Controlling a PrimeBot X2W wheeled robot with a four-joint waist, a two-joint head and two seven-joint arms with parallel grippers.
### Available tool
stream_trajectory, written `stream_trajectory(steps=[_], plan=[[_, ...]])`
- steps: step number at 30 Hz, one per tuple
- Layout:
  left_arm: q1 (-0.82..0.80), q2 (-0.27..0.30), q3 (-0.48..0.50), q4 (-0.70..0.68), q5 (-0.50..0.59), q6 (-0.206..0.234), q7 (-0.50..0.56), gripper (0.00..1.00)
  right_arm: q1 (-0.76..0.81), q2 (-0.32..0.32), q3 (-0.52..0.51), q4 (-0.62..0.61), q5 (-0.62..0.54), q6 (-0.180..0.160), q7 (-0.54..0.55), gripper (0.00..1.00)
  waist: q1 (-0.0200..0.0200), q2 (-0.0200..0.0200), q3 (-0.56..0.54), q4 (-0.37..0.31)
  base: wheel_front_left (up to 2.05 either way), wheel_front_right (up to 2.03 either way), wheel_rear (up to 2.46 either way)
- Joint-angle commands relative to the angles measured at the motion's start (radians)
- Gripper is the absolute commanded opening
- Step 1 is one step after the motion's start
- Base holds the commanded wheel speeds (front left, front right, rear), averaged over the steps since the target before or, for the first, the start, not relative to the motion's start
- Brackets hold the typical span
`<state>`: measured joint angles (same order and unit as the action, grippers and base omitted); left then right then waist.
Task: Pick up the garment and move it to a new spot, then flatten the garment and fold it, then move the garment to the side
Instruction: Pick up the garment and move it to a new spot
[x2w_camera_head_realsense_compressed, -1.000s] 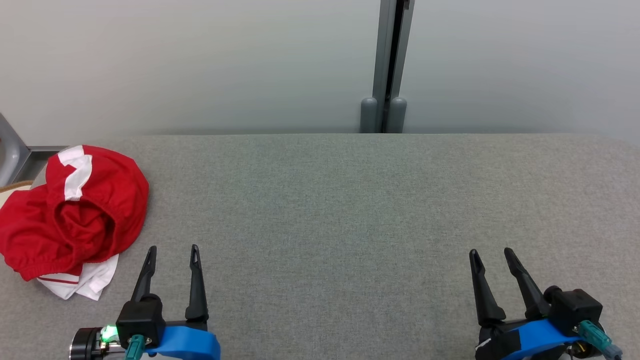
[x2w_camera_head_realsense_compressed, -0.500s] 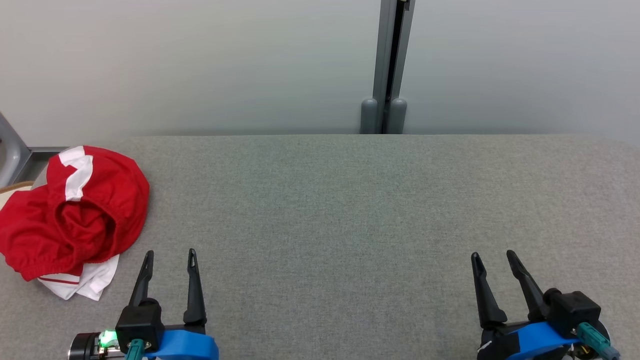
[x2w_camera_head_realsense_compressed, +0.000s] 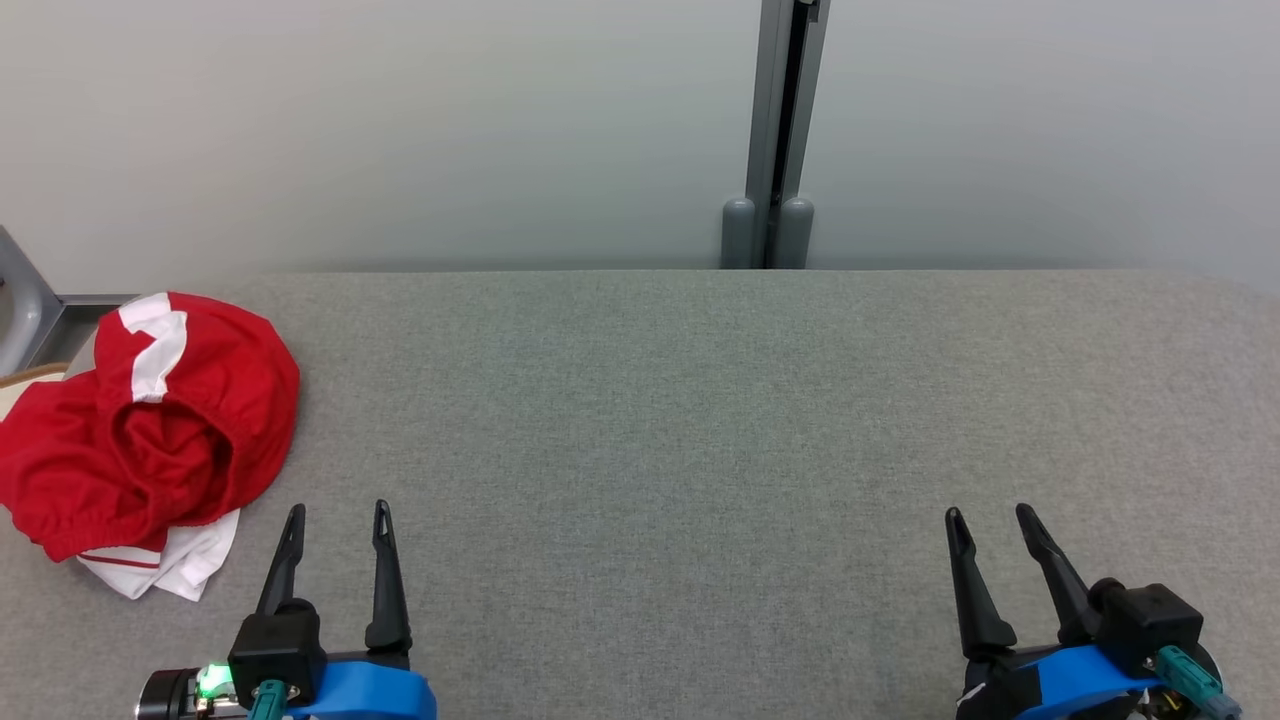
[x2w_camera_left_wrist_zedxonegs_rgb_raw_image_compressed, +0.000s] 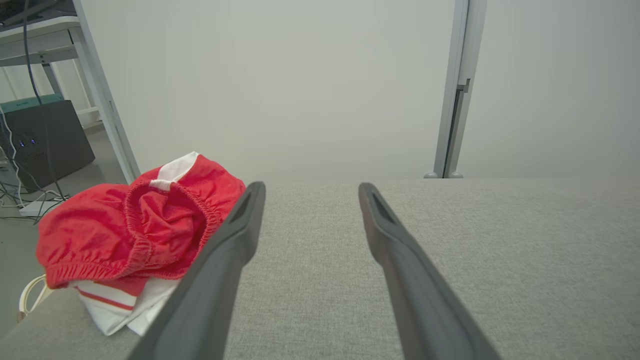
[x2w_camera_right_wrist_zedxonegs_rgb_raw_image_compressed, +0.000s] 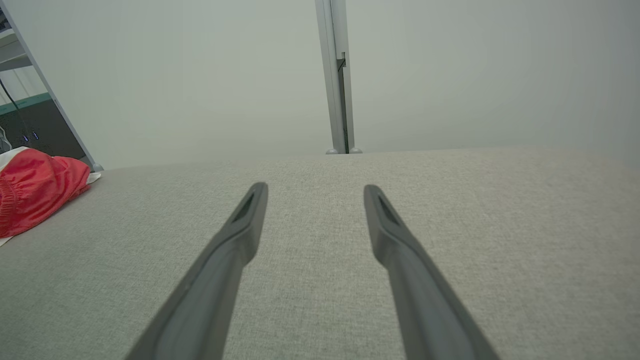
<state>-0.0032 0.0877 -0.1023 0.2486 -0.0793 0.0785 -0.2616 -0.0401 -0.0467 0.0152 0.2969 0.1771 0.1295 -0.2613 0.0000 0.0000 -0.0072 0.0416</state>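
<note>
Currently red garment (x2w_camera_head_realsense_compressed: 190, 400) bunched at far left of grey surface (x2w_camera_head_realsense_compressed: 700, 400) — just up-left of left gripper (x2w_camera_head_realsense_compressed: 338, 508), untouched; right gripper (x2w_camera_head_realsense_compressed: 989, 513) well apart. Both spread wide, empty.

Left gripper (x2w_camera_head_realsense_compressed: 337, 513) at lower left of the head view, fingers spread and pointing up, right gripper (x2w_camera_head_realsense_compressed: 989, 517) at lower right, likewise spread, holding nothing

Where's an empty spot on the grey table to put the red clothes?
The middle of the grey table is bare: from the red clothes across to the right edge, and from the left gripper and right gripper back to the wall. Only the left end is crowded, where the clothes lie bunched up.
</note>
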Motion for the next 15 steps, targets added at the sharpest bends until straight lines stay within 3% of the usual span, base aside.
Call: stream_trajectory(steps=[1,15], plan=[[0.004,0.003,0.005,0.001,-0.001,0.0,-0.005,1.0,0.003,-0.007,-0.002,-0.001,0.005,0.002,-0.006,1.0,0.0,0.0,0.001,0.002,0.0,0.0,0.0],[-0.011,0.019,0.024,0.002,-0.006,0.016,-0.005,1.0,-0.011,-0.006,0.005,0.01,0.005,0.001,-0.005,1.0,0.0,0.0,0.006,0.082,0.0,0.0,0.0]])
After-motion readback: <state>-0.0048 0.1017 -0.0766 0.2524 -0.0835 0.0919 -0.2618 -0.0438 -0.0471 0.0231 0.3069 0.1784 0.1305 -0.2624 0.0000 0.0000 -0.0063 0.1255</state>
